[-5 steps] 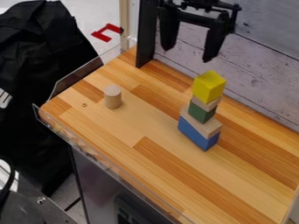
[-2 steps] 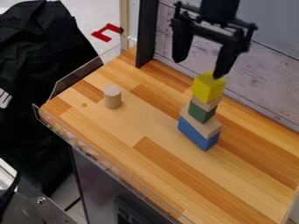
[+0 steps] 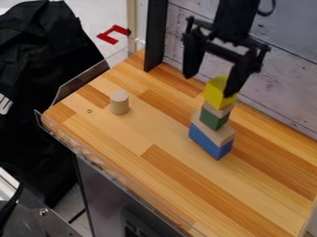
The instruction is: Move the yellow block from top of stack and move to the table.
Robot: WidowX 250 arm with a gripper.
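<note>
We log the yellow block (image 3: 214,94) bright and flat-faced, atop the stack (image 3: 212,119) on the tabletop (image 3: 155,132), with the claw (image 3: 209,85) spread, one fingertip (image 3: 231,89) overlapping the block in view.

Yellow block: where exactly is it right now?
In the camera view, right of centre, the yellow block sits on the small natural-wood block above the green block, with one finger of the open gripper overlapping its right side.
</note>
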